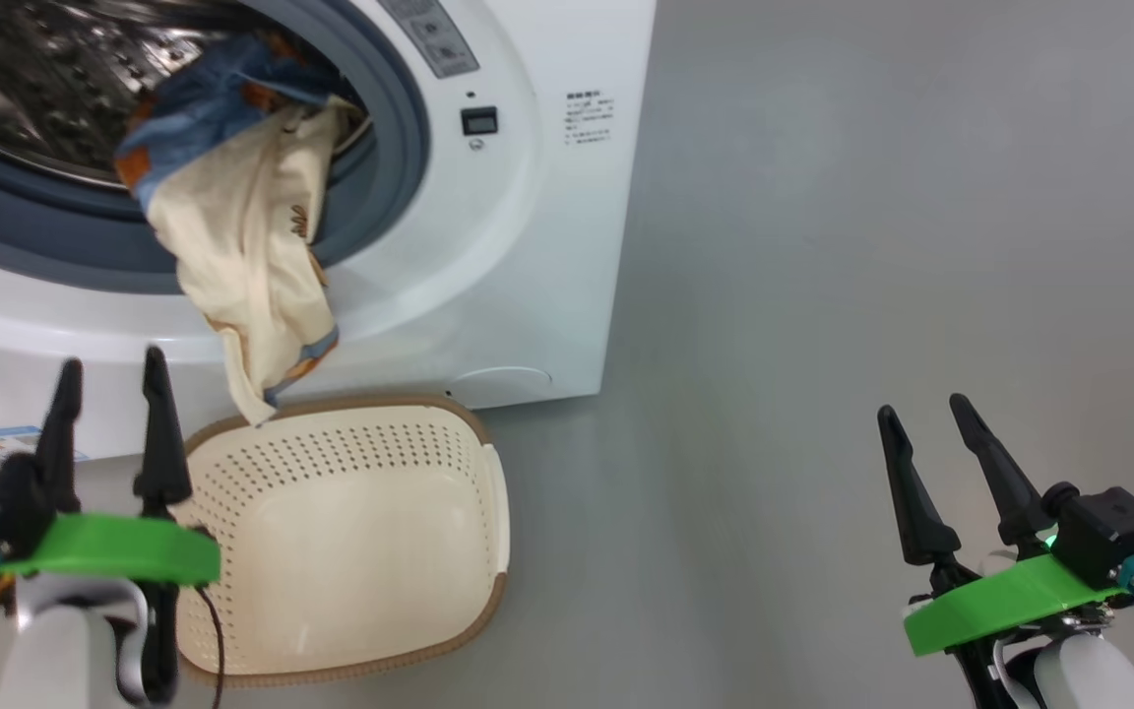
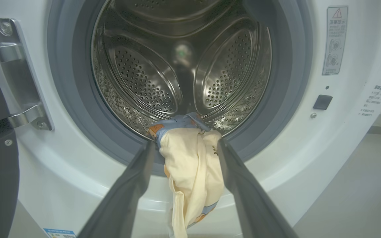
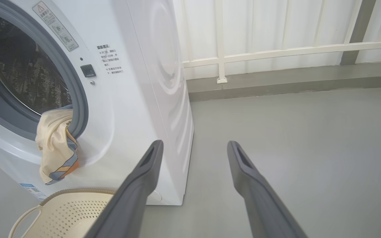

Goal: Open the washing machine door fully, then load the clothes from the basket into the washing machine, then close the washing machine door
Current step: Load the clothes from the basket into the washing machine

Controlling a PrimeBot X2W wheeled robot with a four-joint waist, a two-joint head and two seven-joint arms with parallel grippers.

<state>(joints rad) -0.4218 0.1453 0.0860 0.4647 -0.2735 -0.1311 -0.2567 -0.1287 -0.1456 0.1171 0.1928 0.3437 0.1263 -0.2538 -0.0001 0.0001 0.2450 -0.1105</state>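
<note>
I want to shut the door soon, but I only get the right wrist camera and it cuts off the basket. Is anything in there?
Observer: No. The head view shows the whole inside of the basket, and it is bare.
Operator: Are the clothes deep in the machine?
Observer: No. The left wrist view shows the clothes just at the front edge of the drum, with bare steel behind them.
Operator: Where's my other gripper?
Observer: The left gripper is open and empty, over the basket's left rim in the head view.
</note>
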